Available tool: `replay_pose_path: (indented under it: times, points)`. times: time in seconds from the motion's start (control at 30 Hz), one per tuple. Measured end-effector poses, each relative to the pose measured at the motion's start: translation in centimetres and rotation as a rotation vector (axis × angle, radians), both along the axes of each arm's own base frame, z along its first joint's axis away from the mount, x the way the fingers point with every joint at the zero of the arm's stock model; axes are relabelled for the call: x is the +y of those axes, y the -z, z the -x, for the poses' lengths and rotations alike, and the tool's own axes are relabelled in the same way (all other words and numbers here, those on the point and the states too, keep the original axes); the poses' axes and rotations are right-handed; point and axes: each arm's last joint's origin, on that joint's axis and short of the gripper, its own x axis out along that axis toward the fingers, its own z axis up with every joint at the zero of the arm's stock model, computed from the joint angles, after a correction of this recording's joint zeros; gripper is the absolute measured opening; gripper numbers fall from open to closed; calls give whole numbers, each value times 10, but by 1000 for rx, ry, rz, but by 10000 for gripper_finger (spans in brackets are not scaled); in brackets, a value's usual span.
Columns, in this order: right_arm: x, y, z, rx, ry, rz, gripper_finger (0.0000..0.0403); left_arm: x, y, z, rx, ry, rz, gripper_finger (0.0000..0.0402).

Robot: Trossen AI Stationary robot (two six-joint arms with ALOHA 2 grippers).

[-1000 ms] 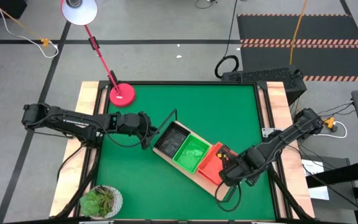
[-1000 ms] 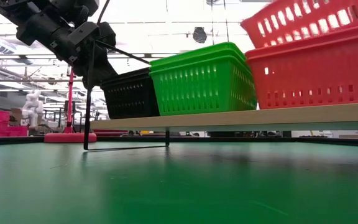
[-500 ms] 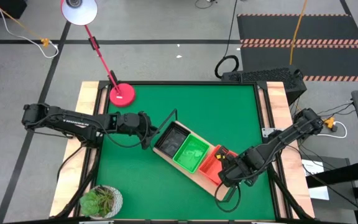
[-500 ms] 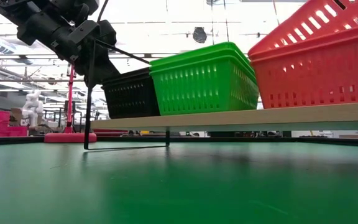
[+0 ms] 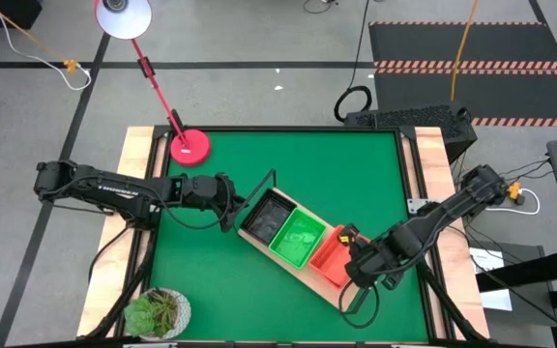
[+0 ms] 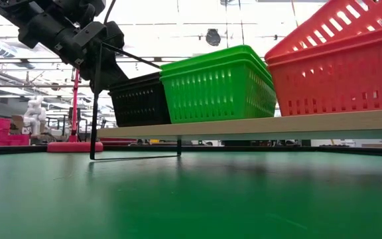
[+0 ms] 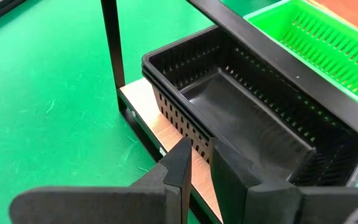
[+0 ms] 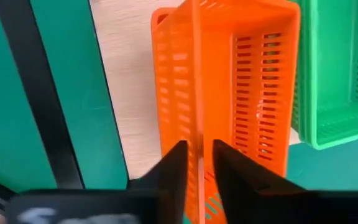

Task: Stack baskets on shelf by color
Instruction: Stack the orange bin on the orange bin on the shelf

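Observation:
The light-wood shelf (image 5: 304,272) lies slantwise on the green mat. On it stand a black basket stack (image 5: 267,215), a green stack (image 5: 299,237) and red-orange baskets (image 5: 329,253). In the low view the top red basket (image 6: 330,23) sits tilted in the red one below (image 6: 337,83). My right gripper (image 5: 354,259) is slightly open around the wall of that top red basket at the shelf's near-right end. My left gripper (image 5: 232,207) sits at the black stack's outer end (image 7: 166,93), beside the wire end frame, fingers nearly together. My left gripper (image 7: 201,149) is just outside the black stack's end wall (image 7: 191,127), with nothing between its fingers, coming level from the table's left. The stack rests on the shelf board. My right gripper (image 8: 197,152) loosely straddles a side wall of the top red basket (image 8: 197,93), with one finger on each side. The basket is tilted, its lower end nested in the red basket below and its other end raised (image 6: 377,6).
A red lamp base (image 5: 190,147) with its slanted stem stands at the mat's far left corner. A potted plant (image 5: 159,313) sits at the near left corner. The shelf's black wire end frames (image 5: 261,184) (image 5: 356,302) stick out at both ends. Bare mat (image 5: 337,174) lies beyond the shelf.
My right gripper has moved a little toward the table's near right, opening slightly. The top red basket has come down and settled deeper into the red basket below, still tilted. The left arm has kept still.

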Motion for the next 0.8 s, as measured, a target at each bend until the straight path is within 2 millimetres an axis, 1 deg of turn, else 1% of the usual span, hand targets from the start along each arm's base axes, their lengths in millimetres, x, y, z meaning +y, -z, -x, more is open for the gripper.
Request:
replay_pose_path:
  times: [0.07,0.1,0.17,0.37,0.47,0.67,0.8]
  points:
    - [0,-1,1,-2,8,-4,24,0,0,0,0,0,0,58]
    - [0,-1,1,-2,7,-6,13,0,0,0,0,0,0,58]
    - [0,-1,1,3,2,-16,9,0,0,0,0,0,0,58]
    - [2,-2,-2,-21,6,-37,34,0,0,0,0,0,1,58]
    - [2,-2,-3,-43,7,-21,46,0,0,0,0,0,1,58]
    - [1,-2,-3,-56,16,-2,86,0,0,0,-1,0,1,58]
    - [0,-2,-5,-62,20,-7,95,0,0,0,-1,0,1,58]
